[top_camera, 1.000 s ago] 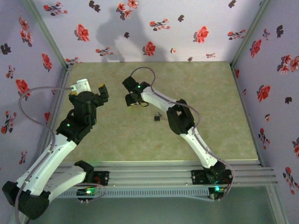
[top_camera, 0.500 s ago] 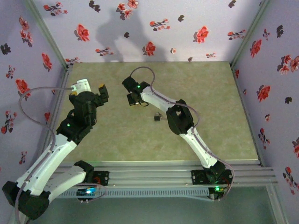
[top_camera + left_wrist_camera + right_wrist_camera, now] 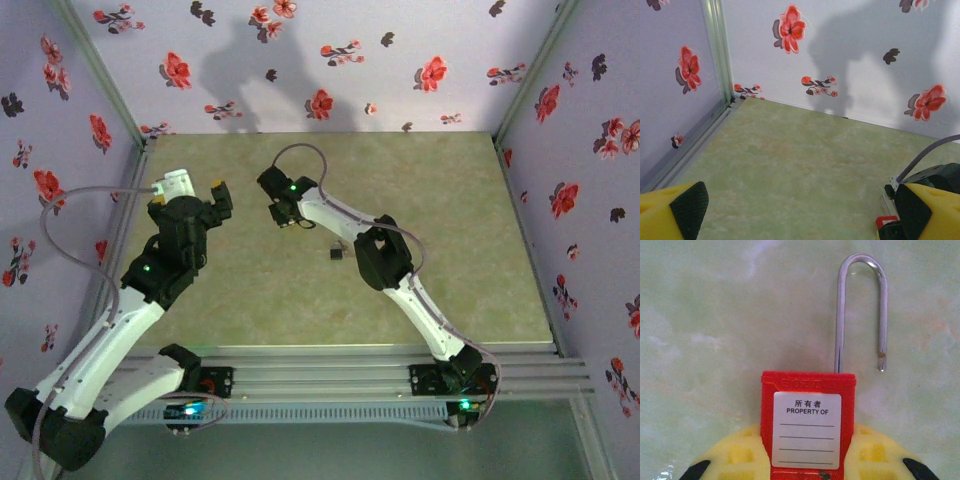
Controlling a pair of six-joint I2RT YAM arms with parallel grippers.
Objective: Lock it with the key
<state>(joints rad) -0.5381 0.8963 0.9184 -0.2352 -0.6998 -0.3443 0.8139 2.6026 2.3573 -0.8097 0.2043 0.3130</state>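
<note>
Since 1 second ago, the right arm's wrist has shifted slightly toward the left and the far wall. The right gripper has narrowed from a wider setting onto the red square plastic padlock. The left arm and the key have not moved.

The 2 yellow fingers of the right gripper now sit against both sides of the padlock body, gripping it. The padlock lies flat on the pale green marbled tabletop with its white "PROPERTY OF" label facing up. The curved silvery metal shackle points away from the gripper. 1 leg enters the body and the other ends free, clear of the body, so the shackle stands open.

The tiny key with a black square head lies on the tabletop just beside the right arm's elbow, on its left side. It is apart from the padlock and touched by neither gripper.

The left gripper hovers over the far-left area of the tabletop, near the lilac flowered wall. Its jaws are fully spread with nothing between them.
</note>
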